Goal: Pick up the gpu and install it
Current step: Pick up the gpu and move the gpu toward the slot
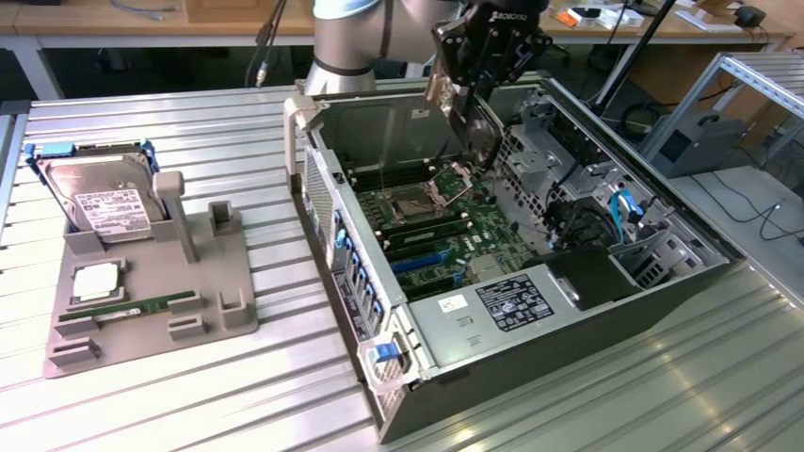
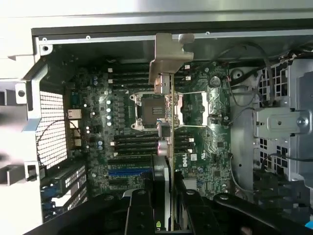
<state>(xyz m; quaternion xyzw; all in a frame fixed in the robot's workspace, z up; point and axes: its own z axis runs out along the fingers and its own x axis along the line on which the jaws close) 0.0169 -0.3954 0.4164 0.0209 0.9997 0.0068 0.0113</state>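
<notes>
Gripper (image 2: 166,211) comes down from the top over the open computer case (image 1: 309,169), fingers (image 2: 140,210) clamped on the gpu (image 2: 165,63). The card hangs edge-on above the case's motherboard (image 1: 434,221), with the silver bracket toward the case's back wall, not in a slot as far as I can tell. Beside the case, on the exterior view's left, a gray tray (image 1: 214,292) holds a hard drive (image 1: 107,202) and a memory stick (image 1: 145,306). It's all on a ribbed metal table (image 1: 628,395), with desks (image 1: 126,24) behind the case.
</notes>
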